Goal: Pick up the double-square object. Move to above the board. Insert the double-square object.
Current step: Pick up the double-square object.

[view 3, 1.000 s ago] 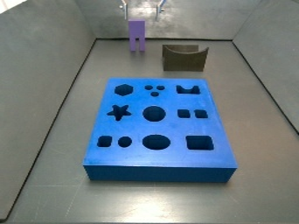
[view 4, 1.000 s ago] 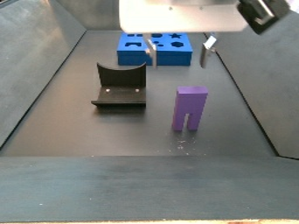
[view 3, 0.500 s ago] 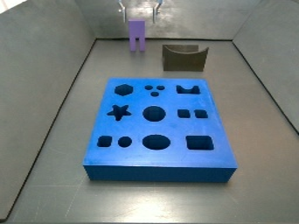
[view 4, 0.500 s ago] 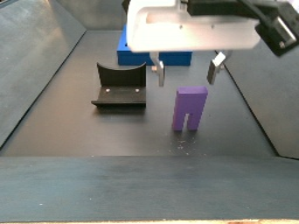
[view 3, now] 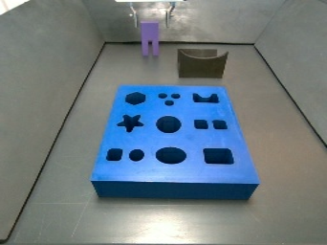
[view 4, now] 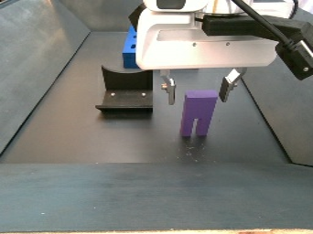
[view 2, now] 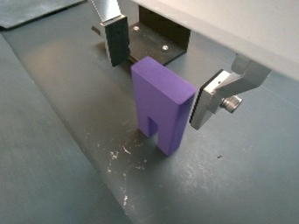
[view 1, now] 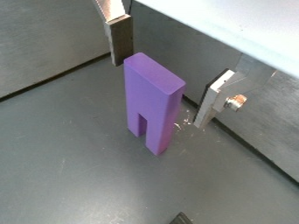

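Lilac-purple and upright, the double-square object (view 4: 199, 112) is what you have standing on the dark floor, its two square prongs pointing down and touching the floor. In a side view it sits at the far end of the enclosure (view 3: 151, 34), well apart from the board.

Going left to right in that same view, you first meet the purple block with the gripper (view 3: 152, 11) directly over it, then the fixture (view 3: 201, 63) just to its right, a dark L-shaped bracket on its base plate. Nearer the camera lies the board (view 3: 173, 183), a thick bright-blue slab with dark holes: hexagon, star, circles and squares.

From the opposite side view, you see the fixture (view 4: 124, 92) on the left, the block to its right, and only a corner of the board (view 4: 128, 49) showing behind the robot's white body. The gripper (view 4: 197, 87) hangs around the top of the block, one finger on each side of it.

Both wrist views give you the closest look. The gripper (view 1: 166, 72) (view 2: 167, 74) is spread wide, with the block's upper end (view 1: 153, 101) (view 2: 163, 103) between the silver fingers (view 1: 118, 38) (view 2: 114, 38). You can see a clear gap on each side, so neither pad touches the plastic. In a wrist view the fixture (view 2: 158, 39) shows just behind the block.
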Motion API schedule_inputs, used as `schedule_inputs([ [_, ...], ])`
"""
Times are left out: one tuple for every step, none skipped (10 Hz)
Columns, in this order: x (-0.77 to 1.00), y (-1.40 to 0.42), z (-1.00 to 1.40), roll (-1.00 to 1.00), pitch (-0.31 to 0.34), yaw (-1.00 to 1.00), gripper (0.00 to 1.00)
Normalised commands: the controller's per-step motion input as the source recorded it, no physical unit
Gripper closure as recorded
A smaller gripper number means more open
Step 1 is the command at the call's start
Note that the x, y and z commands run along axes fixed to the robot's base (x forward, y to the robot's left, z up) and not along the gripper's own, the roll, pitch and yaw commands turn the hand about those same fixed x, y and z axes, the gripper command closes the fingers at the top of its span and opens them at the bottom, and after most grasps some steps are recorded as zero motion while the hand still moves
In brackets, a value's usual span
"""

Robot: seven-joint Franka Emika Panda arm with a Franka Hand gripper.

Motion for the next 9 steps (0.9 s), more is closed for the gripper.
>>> schedule_inputs([
  [0.0, 0.0, -0.62, 0.12, -0.277, 0.0, 0.0],
  [-0.02, 0.09, 0.0, -0.13, -0.071, 0.0, 0.0],
  [0.0, 0.0, 0.0, 0.0, 0.0, 0.0, 1.0],
  [0.0, 0.0, 0.0, 0.0, 0.0, 0.0, 1.0],
  [0.0, 0.0, 0.0, 0.0, 0.0, 0.0, 1.0],
  [0.0, 0.0, 0.0, 0.0, 0.0, 0.0, 1.0],
  [0.0, 0.0, 0.0, 0.0, 0.0, 0.0, 1.0],
  [0.0, 0.0, 0.0, 0.0, 0.0, 0.0, 1.0],
  [0.0, 0.0, 0.0, 0.0, 0.0, 0.0, 1.0],
])
